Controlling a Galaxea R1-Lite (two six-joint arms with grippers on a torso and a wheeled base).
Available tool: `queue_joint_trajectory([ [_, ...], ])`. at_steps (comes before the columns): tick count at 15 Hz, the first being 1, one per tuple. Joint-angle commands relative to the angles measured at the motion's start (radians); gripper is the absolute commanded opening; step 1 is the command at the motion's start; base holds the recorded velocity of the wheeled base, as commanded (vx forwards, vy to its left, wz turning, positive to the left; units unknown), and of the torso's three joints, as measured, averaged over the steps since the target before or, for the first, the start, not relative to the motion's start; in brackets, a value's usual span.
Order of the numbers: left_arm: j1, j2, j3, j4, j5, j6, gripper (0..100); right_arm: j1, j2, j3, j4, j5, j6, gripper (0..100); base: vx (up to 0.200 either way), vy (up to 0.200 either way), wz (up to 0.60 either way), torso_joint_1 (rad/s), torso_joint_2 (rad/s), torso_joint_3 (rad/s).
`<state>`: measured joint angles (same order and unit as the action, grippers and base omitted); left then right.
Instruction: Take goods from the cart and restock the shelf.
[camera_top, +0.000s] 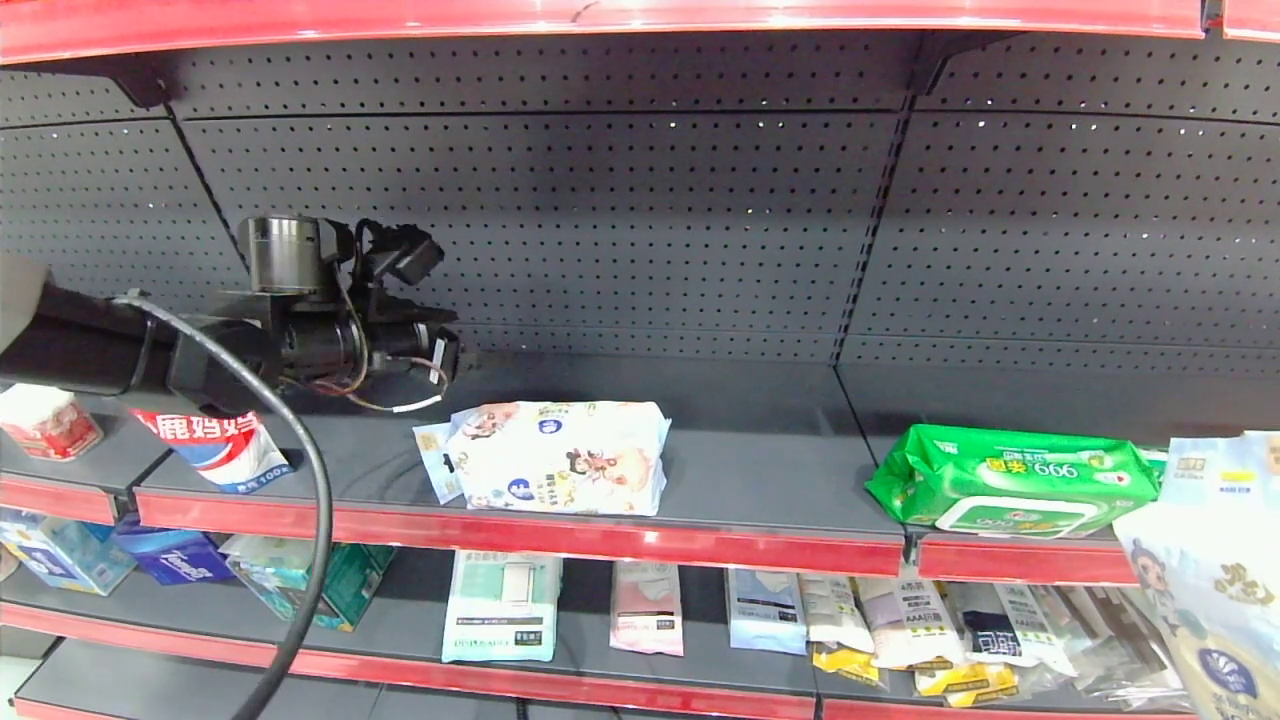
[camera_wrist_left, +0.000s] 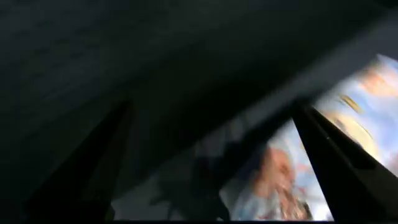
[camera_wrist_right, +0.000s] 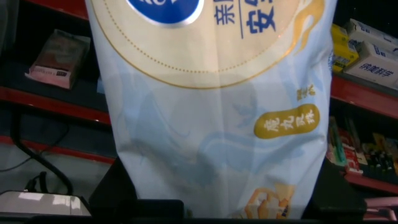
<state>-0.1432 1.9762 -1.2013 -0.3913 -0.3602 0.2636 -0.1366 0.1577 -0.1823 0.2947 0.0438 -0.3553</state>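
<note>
A white cartoon-printed wipes pack (camera_top: 560, 455) lies flat on the middle shelf (camera_top: 760, 470). My left gripper (camera_top: 450, 350) hovers just behind and left of it, over the shelf board. In the left wrist view the left gripper (camera_wrist_left: 217, 155) is open, with the pack (camera_wrist_left: 292, 180) showing beyond its dark fingers (camera_wrist_left: 336, 155). A tall pale blue and white pack (camera_top: 1210, 560) is held up at the far right, its top above the shelf's front edge. The right gripper (camera_wrist_right: 224, 199) is shut on this pack (camera_wrist_right: 211, 124), gripping its lower end.
A green wipes pack (camera_top: 1010, 480) lies on the shelf's right section. A red, white and blue pack (camera_top: 215, 445) and a small red pack (camera_top: 45, 420) sit at the left. Several packs line the lower shelf (camera_top: 650, 610). The pegboard back wall (camera_top: 600, 200) stands close behind.
</note>
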Motion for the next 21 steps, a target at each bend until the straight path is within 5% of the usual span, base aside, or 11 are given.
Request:
queue_joint_trajectory([
  [1, -0.088, -0.073, 0.072, -0.126, 0.259, -0.17, 100, 0.0, -0.006, 0.0, 0.0, 0.001, -0.001, 0, 0.0, 0.0, 0.0, 0.0, 0.0, 0.0],
  [2, -0.121, -0.105, 0.092, -0.167, 0.409, -0.253, 100, 0.0, -0.009, 0.001, 0.0, 0.001, 0.001, 0, 0.0, 0.0, 0.0, 0.0, 0.0, 0.0],
  [4, -0.139, -0.295, 0.229, -0.067, 0.426, -0.29, 100, -0.014, -0.006, 0.001, 0.0, -0.012, 0.007, 0, 0.0, 0.0, 0.0, 0.0, 0.0, 0.0],
  [6, -0.185, -0.6, 0.411, 0.195, 0.417, -0.322, 100, -0.06, 0.028, 0.014, -0.017, -0.028, 0.009, 0, 0.0, 0.0, 0.0, 0.0, 0.0, 0.0],
  [9, -0.19, -1.065, 0.611, 0.528, 0.34, -0.316, 100, -0.067, 0.099, -0.04, -0.049, -0.027, 0.007, 0, 0.0, 0.0, 0.0, 0.0, 0.0, 0.0],
  [13, -0.191, -1.61, 0.707, 0.983, 0.284, -0.273, 100, -0.003, 0.307, -0.193, -0.055, 0.027, -0.033, 0, 0.0, 0.0, 0.0, 0.0, 0.0, 0.0],
  [17, -0.19, -1.835, 0.798, 1.036, 0.29, -0.268, 100, 0.055, 0.355, -0.227, -0.054, 0.044, -0.036, 0, 0.0, 0.0, 0.0, 0.0, 0.0, 0.0],
  [19, -0.19, -1.958, 0.864, 1.034, 0.291, -0.216, 100, 0.078, 0.376, -0.236, -0.055, 0.042, -0.036, 0, 0.0, 0.0, 0.0, 0.0, 0.0, 0.0],
  [21, -0.185, -1.976, 0.873, 1.031, 0.299, -0.211, 100, 0.088, 0.398, -0.238, -0.055, 0.042, -0.036, 0, 0.0, 0.0, 0.0, 0.0, 0.0, 0.0],
])
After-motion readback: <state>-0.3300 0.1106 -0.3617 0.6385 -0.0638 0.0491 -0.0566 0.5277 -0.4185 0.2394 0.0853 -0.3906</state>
